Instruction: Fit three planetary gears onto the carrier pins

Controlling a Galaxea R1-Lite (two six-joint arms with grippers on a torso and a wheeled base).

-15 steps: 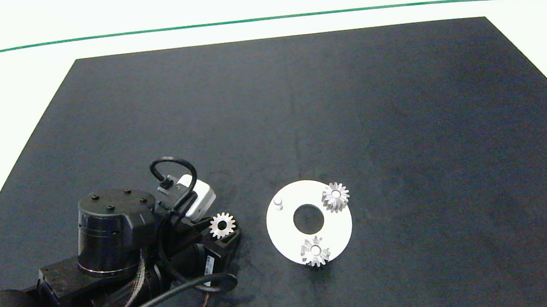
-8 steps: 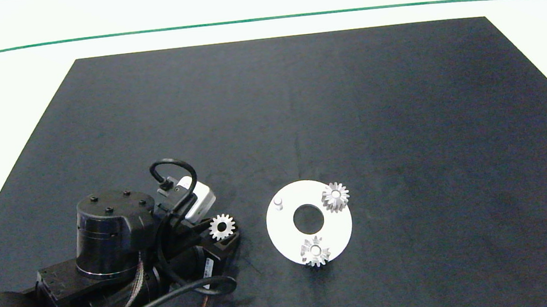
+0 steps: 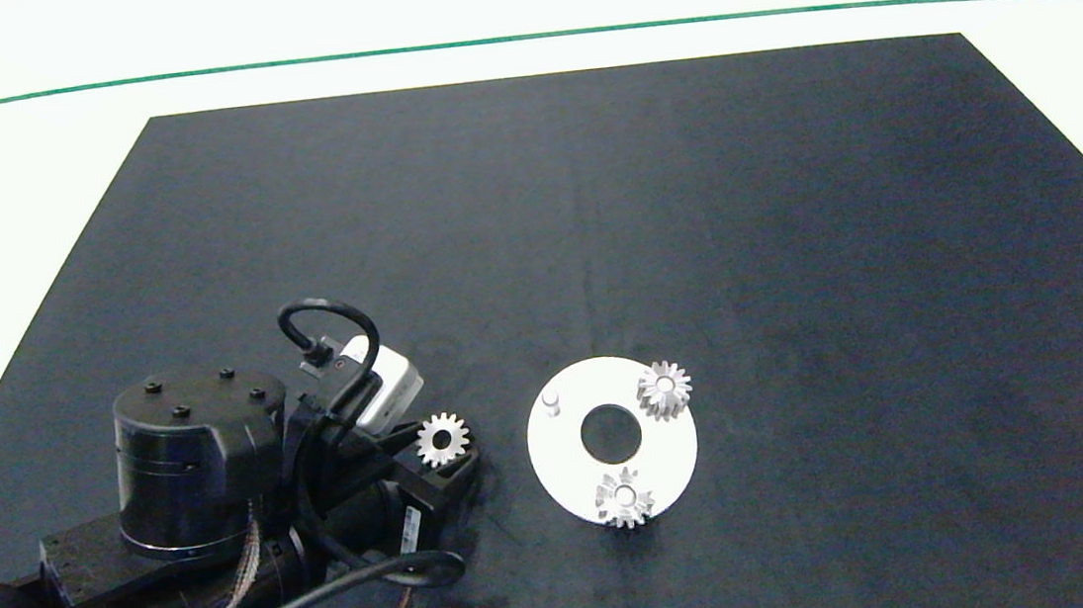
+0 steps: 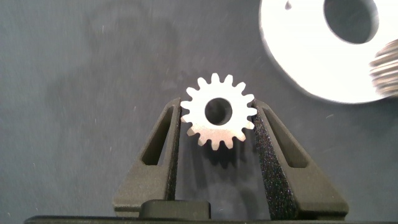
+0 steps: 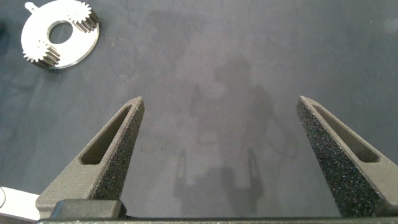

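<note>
While the left tool (image 3: 444,455) grips the third gear (image 3: 441,440) flat between its two grey fingers (image 4: 273,162), teeth pinched on either side and bore facing up, the step in hand reads as carrying this gear across to the one bare pin (image 3: 551,401). Done well, by my judgement: keep the gear level, bring its bore directly over the pin before lowering, and turn it slightly if its teeth foul on the way down; let go only once it sits flat on the disc. Tool state, left: narrow, closed onto the gear, nothing else touched; it sits near the white disc (image 3: 567,460) but apart from it, on the side where the bare pin stands. Tool state, right: fingers (image 5: 112,155) spread wide, holding nothing, hanging above bare dark mat well away from the disc; not seen from the overhead view. Item, white disc: lies flat on the dark mat (image 3: 792,220) covering the bench, large centre hole open. Item, seated gears: one (image 3: 664,389) on the pin at the disc's far right edge, one (image 3: 625,500) on the pin at its near edge, both overhanging the rim slightly. Task standing, judged: two of three installed, last in hand. Risk: a tilted gear could jam on the pin or slip from the pads.
</note>
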